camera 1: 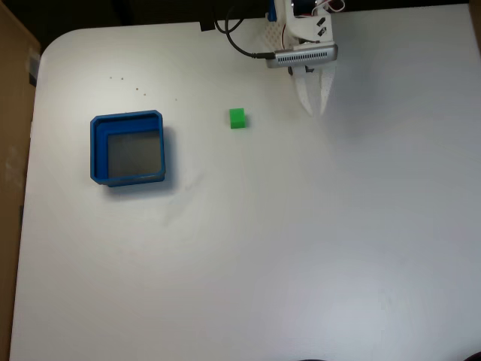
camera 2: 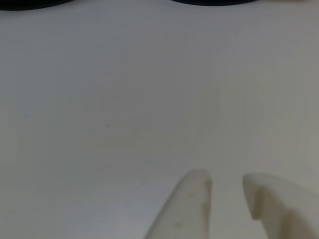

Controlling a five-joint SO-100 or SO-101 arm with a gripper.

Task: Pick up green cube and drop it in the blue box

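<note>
green cube (camera 1: pixel 237 118) sits on open table (camera 1: pixel 301 248) between blue box (camera 1: pixel 96 150) and slightly spread, empty hand (camera 1: pixel 313 110).

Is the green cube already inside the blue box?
No, the green cube sits on the white table, right of the blue box in the fixed view.

Bare table (camera 1: pixel 301 248) all round — green cube (camera 1: pixel 237 118) and blue box (camera 1: pixel 129 149) stand unobstructed.
</note>
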